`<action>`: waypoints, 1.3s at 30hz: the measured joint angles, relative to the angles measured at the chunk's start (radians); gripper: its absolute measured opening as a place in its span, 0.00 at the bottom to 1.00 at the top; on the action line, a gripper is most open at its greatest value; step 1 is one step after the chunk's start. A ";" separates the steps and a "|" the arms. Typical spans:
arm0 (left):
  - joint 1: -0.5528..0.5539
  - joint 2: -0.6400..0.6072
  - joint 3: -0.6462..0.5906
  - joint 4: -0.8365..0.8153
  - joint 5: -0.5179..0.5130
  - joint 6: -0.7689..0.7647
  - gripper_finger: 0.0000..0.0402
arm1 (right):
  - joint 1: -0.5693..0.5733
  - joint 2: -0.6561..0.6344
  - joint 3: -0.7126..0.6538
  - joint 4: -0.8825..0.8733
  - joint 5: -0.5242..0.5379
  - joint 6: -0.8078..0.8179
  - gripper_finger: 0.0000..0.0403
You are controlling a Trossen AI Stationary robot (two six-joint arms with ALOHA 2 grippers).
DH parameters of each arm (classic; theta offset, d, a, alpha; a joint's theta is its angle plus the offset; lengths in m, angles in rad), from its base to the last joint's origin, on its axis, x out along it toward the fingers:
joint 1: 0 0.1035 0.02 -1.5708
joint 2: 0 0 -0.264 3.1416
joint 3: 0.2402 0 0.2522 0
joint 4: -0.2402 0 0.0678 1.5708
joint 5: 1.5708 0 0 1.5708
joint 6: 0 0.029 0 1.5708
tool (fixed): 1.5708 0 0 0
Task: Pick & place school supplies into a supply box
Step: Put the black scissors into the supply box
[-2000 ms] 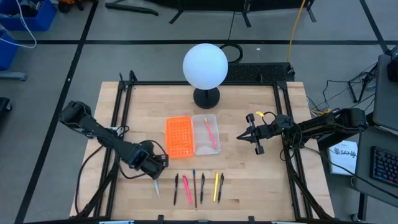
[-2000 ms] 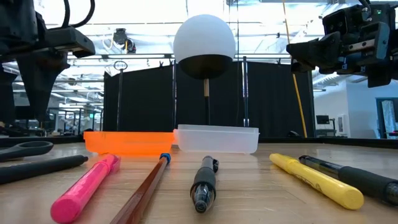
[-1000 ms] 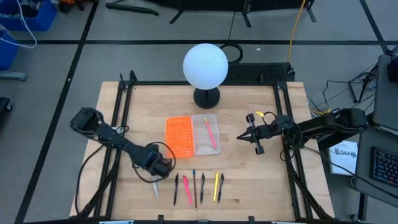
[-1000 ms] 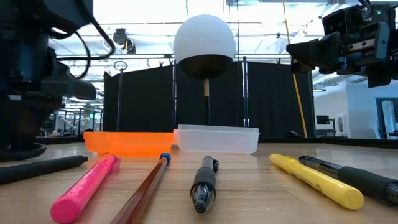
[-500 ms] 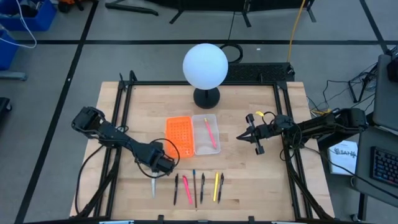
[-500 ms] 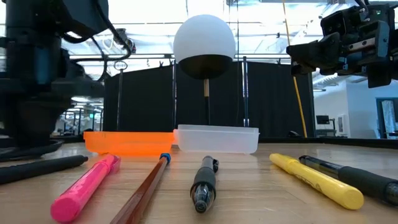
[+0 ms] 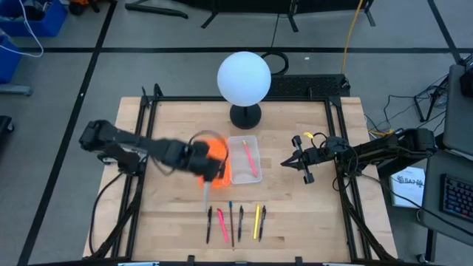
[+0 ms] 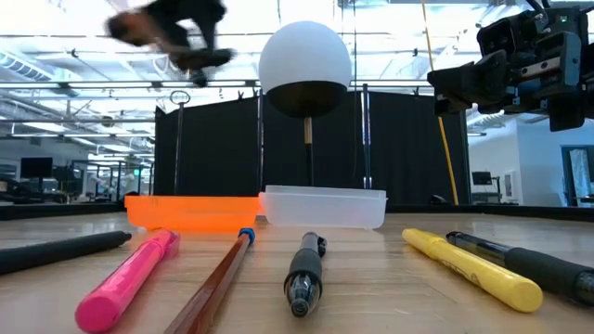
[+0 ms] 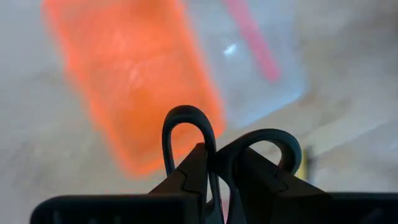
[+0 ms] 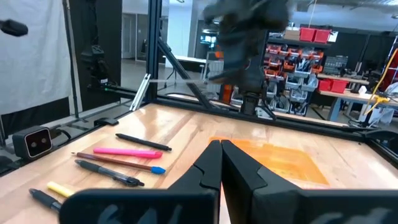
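My left gripper [image 7: 208, 165] hangs blurred above the orange perforated piece [image 7: 213, 151], shut on the black-handled scissors [image 9: 186, 111], whose silver blade [image 7: 206, 198] points toward the near edge. The supply box [image 7: 244, 171], a clear tray, lies just right of the orange piece and holds one pink pen [image 7: 250, 158]. Several pens and pencils [image 7: 231, 223] lie in a row by the near edge. My right gripper [image 7: 298, 164] hovers shut to the right of the box, holding nothing. My left gripper pinches the scissors between its two fingers where the two handle loops meet [image 9: 217, 163]. Both loops [image 9: 267, 133] stick out past the fingertips. The fingers come from above. The scissors are lifted clear of the table, over the near end of the orange piece.
A lamp with a white globe [image 7: 244, 77] on a black foot stands behind the box at the far side. A black frame [image 7: 145, 125] runs round the wooden tabletop. Bare wood lies between the box and my right gripper.
My left gripper has risen from the table near the front left and swung toward the far right, over the orange piece. The scissors, which lay on the wood under it, have come up with it and now hang clear.
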 joint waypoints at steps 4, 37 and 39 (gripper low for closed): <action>0.142 0.062 0.096 0.047 0.013 0.155 0.16 | 0.000 0.000 0.000 0.000 0.000 0.000 0.00; 0.362 0.438 0.111 0.351 0.063 0.309 0.16 | 0.000 0.000 0.000 0.000 0.000 -0.003 0.00; 0.347 0.438 0.111 0.323 0.026 0.305 0.16 | 0.000 0.000 0.000 0.000 0.000 -0.003 0.00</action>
